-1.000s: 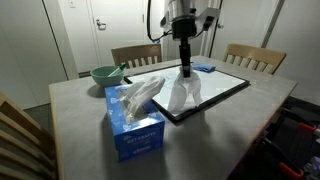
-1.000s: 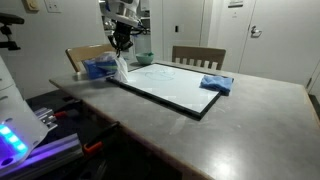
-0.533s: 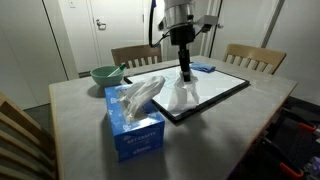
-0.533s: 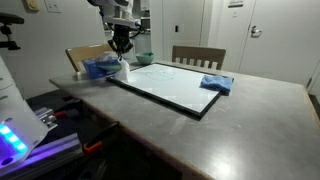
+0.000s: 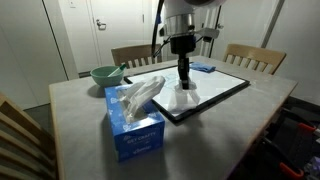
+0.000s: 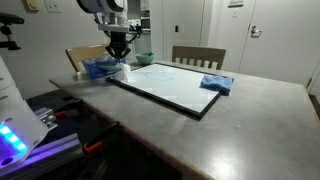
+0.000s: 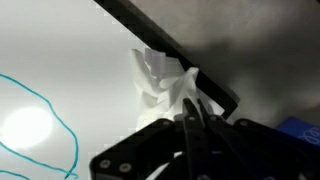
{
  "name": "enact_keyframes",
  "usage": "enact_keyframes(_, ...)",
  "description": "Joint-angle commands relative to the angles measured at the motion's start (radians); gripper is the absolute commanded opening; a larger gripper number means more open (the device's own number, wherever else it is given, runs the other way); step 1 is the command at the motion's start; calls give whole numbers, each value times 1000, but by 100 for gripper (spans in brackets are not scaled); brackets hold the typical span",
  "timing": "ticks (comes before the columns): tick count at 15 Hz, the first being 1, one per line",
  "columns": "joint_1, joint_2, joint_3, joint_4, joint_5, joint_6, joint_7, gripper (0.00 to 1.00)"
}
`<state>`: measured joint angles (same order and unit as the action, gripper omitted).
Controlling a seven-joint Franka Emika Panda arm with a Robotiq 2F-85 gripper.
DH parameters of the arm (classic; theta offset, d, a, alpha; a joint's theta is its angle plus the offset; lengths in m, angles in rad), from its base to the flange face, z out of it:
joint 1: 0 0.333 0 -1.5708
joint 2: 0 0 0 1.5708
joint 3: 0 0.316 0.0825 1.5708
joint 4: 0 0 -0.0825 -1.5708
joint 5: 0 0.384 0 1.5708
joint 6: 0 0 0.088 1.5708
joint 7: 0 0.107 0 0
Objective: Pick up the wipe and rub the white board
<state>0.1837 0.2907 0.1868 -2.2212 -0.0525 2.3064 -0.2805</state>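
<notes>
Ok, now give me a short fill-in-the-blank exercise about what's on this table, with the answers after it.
1. The tool is shut on the wipe at the white board, which is edged in ____.
2. The tissue box beside the board is coloured ____.
3. The bowl beyond the tissue box is coloured ____.
Missing words: black; blue; green.

Lab or office room set up like a dining space — grey table (image 5: 70,102), wooden chairs (image 5: 250,57) at its far side, white doors (image 5: 108,28) behind, glowing electronics (image 6: 13,135) near left.
</notes>
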Motion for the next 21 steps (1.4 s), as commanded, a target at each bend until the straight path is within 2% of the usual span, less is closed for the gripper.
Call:
enact_keyframes(1, 15, -1, -14, -63, -84, 111, 88, 0)
enact_keyframes(5, 20, 10, -25, -114, -155, 252, 174, 0)
enact_keyframes(12, 16, 72, -43, -176, -149, 442, 220, 0)
enact_keyframes(16, 23, 109, -53, -179, -151, 488, 222, 0)
enact_keyframes(21, 43, 123, -81, -155, -186, 469, 223, 0)
